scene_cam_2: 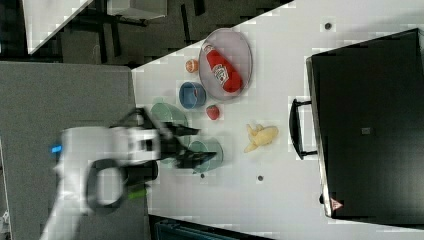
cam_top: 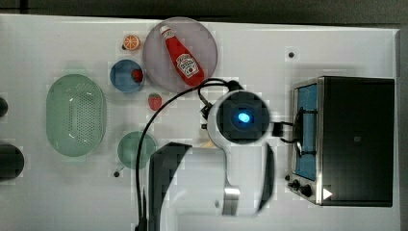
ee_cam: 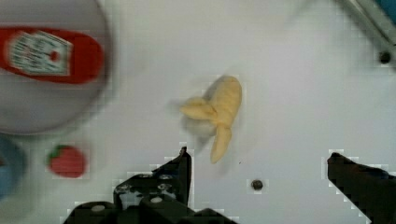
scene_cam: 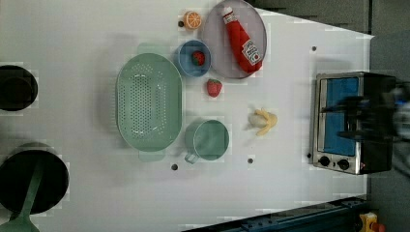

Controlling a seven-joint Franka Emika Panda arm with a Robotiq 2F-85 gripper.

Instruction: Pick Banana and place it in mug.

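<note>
The pale-yellow banana (scene_cam: 263, 121) (scene_cam_2: 262, 136) lies on the white table between the mug and the toaster oven. In the wrist view the banana (ee_cam: 219, 107) sits just ahead of my gripper (ee_cam: 261, 163), off toward one finger. The gripper is open, with its two dark fingers (ee_cam: 182, 165) wide apart and nothing between them. It hangs above the table in the right view (scene_cam_2: 199, 144). The muted-green mug (cam_top: 129, 149) (scene_cam: 209, 140) stands upright and apart from the banana. In the top view my arm's wrist covers the spot where the banana lies.
A large pale-green strainer (scene_cam: 149, 101) stands beside the mug. A blue cup (scene_cam: 186, 65) holds a strawberry, and another strawberry (scene_cam: 214, 87) lies loose. A grey plate (scene_cam: 217, 43) carries a ketchup bottle (scene_cam: 239, 36), next to an orange slice (scene_cam: 192, 20). A toaster oven (cam_top: 356, 139) bounds one side.
</note>
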